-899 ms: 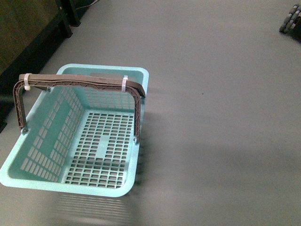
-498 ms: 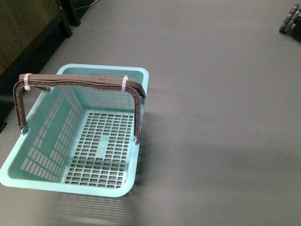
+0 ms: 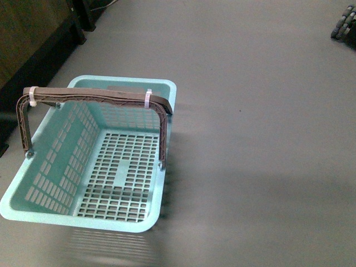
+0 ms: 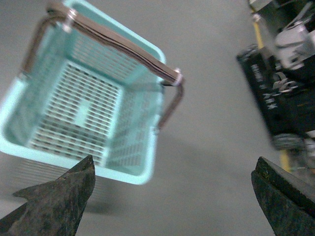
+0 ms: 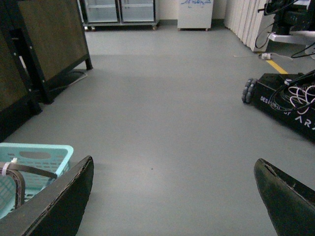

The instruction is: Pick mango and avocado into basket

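Note:
The turquoise basket stands on the grey floor at the left of the front view, with nothing in it and its brown handle raised. The same basket fills the left wrist view, blurred. My left gripper hangs open above the floor beside it, nothing between its fingers. My right gripper is open over bare floor, and one corner of the basket shows next to one of its fingers. Neither arm appears in the front view. The mango and the avocado are out of view.
A dark wooden cabinet stands beyond the basket at the left. A black wheeled robot base with cables sits off to the right; its wheel shows at the front view's far right. Glass-door fridges line the far wall.
The basket has stayed put in the front view. Neither arm has come into that view.

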